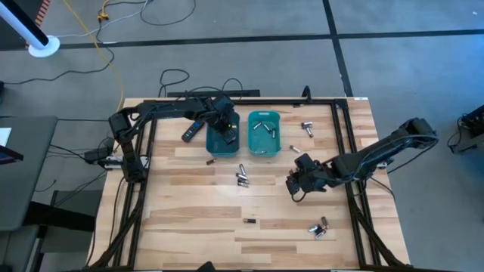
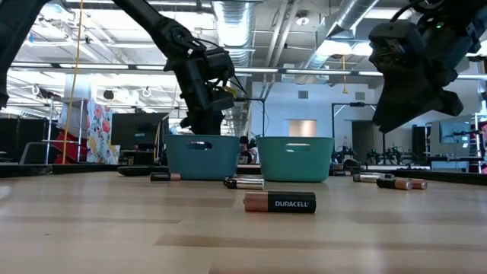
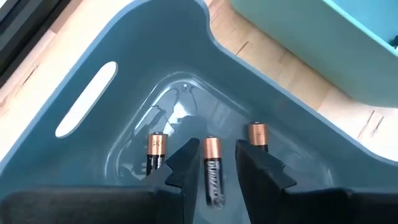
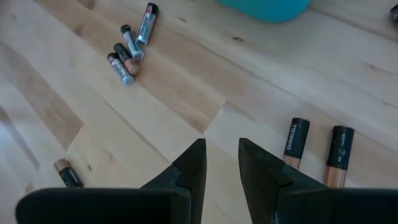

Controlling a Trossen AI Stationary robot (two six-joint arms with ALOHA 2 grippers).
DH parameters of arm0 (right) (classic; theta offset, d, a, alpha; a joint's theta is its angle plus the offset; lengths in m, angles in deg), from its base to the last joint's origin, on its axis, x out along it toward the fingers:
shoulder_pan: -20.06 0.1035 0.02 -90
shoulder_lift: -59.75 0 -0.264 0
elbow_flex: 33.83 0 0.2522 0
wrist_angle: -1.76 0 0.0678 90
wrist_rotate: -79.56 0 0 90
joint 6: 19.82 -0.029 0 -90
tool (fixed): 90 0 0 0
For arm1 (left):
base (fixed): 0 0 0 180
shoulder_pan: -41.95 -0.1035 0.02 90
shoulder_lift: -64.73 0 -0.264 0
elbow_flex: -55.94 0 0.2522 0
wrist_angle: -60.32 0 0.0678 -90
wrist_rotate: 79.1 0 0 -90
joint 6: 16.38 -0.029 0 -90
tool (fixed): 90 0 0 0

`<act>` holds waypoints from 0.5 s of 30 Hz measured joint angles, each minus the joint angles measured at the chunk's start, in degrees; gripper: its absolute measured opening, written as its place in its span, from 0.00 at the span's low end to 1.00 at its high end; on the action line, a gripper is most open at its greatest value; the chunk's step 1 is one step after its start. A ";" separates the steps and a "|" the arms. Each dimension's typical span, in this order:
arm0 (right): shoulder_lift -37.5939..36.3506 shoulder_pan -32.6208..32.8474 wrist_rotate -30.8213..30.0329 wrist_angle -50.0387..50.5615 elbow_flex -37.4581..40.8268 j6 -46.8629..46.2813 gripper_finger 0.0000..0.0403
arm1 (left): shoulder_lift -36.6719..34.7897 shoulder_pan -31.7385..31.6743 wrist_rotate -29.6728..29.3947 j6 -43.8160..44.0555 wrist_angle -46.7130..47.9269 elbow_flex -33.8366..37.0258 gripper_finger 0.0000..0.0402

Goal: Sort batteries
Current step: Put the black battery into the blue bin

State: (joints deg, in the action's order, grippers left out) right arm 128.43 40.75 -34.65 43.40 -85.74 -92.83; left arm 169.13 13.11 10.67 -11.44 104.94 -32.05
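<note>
My left gripper [image 1: 224, 125] reaches down into the dark blue bin [image 1: 221, 142], fingers open. In the left wrist view a dark battery with a copper end [image 3: 212, 169] shows in the gap between the fingers, apart from both. Two more like it [image 3: 155, 152] [image 3: 258, 134] lie on the bin floor. My right gripper [image 4: 221, 144] hangs open over bare wood right of the table's middle, with nothing between its fingers. Two dark batteries [image 4: 297, 143] [image 4: 339, 157] lie just beyond it. The teal bin [image 1: 265, 133] holds silvery batteries [image 1: 262, 127].
Loose batteries lie on the table: a cluster near the middle [image 1: 242, 178], one toward the near edge [image 1: 249, 221], a cluster at near right [image 1: 319, 227], one before the blue bin [image 1: 212, 161], some right of the teal bin [image 1: 308, 128]. A black remote-like device [image 1: 192, 131] lies left of the blue bin.
</note>
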 joint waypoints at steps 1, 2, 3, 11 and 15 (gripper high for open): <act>0.01 -0.25 0.01 0.00 0.00 -0.01 0.28 | 0.00 0.00 0.00 -0.01 -0.02 0.00 0.26; 0.01 -0.36 0.00 0.00 0.00 -0.02 0.28 | 0.00 0.00 -0.02 -0.01 -0.03 0.00 0.26; -0.01 -0.53 0.00 -0.02 0.00 0.00 0.28 | 0.00 0.00 -0.02 -0.01 -0.19 0.00 0.26; 0.01 -0.61 0.02 -0.04 0.00 -0.02 0.28 | -0.55 -0.89 -0.28 -2.71 2.09 -1.74 0.27; 0.00 -0.59 0.02 -0.07 0.00 -0.02 0.28 | -3.34 -1.93 -0.39 -2.49 5.97 -4.77 0.27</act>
State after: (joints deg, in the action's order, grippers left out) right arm 128.43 40.16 -34.62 43.34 -85.74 -92.85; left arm 165.79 11.18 10.27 -13.93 110.91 -36.82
